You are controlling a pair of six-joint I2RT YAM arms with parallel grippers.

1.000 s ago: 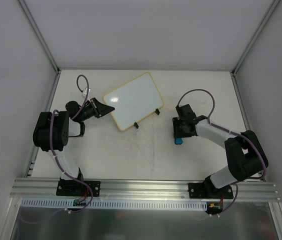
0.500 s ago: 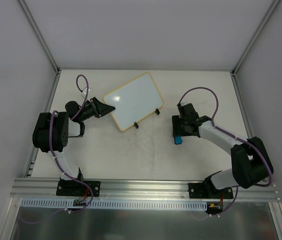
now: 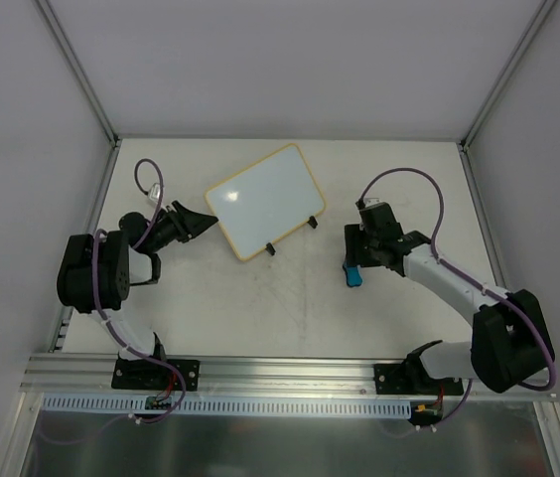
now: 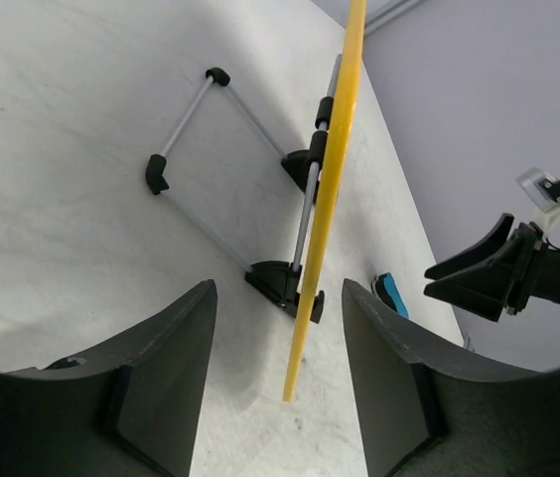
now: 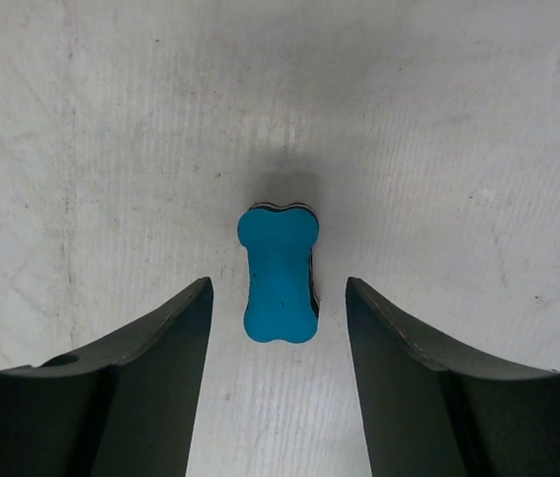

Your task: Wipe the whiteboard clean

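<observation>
The whiteboard (image 3: 265, 200), white with a yellow-tan frame, stands tilted on its wire stand with two black clip feet (image 3: 271, 249). In the left wrist view I see its yellow edge (image 4: 328, 199) end-on. My left gripper (image 3: 201, 220) is open just left of the board, its jaws either side of the board's corner without touching. The blue bone-shaped eraser (image 3: 354, 277) lies flat on the table. My right gripper (image 3: 355, 260) is open above it; the eraser (image 5: 280, 274) lies between the two fingers, untouched.
The white table (image 3: 290, 308) is walled by grey panels with aluminium posts (image 3: 76, 70). A metal rail (image 3: 290, 373) runs along the near edge by the arm bases. The right gripper also shows in the left wrist view (image 4: 503, 276).
My left arm has drawn back a little to the left and lowered. My right arm has straightened and lifted slightly; the eraser stays on the table.
</observation>
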